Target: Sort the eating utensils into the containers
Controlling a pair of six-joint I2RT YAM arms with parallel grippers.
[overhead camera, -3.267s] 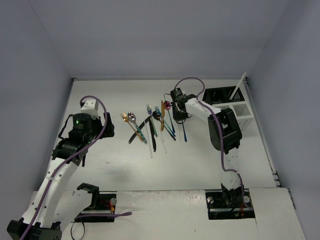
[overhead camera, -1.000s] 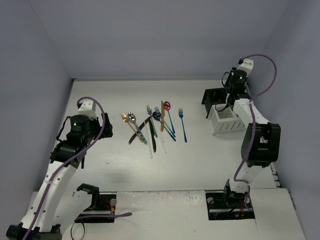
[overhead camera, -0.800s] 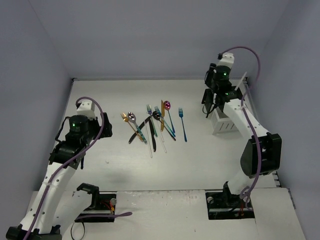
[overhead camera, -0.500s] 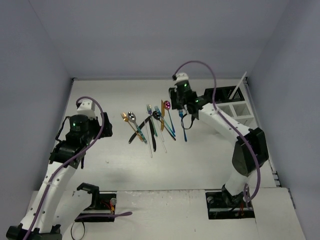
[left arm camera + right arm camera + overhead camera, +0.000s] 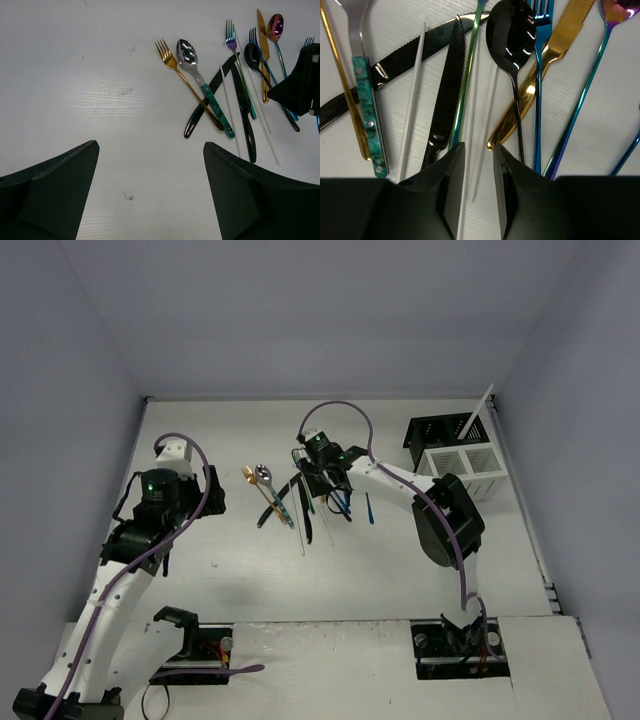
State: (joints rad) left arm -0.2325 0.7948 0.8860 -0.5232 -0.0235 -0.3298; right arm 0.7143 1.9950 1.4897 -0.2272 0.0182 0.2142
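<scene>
The utensils lie in a loose pile at mid-table. In the right wrist view I see a black spoon, a gold knife, a black knife, a blue fork and thin white sticks. My right gripper is low over the pile, jaws narrowly open astride the white sticks. My left gripper is wide open and empty over bare table left of the pile, near a gold fork and a teal-handled spoon. The black caddy and white caddy stand at the far right.
A white stick leans out of the black caddy. The right arm's black wrist shows at the right edge of the left wrist view. Grey walls close in the table on the left, back and right.
</scene>
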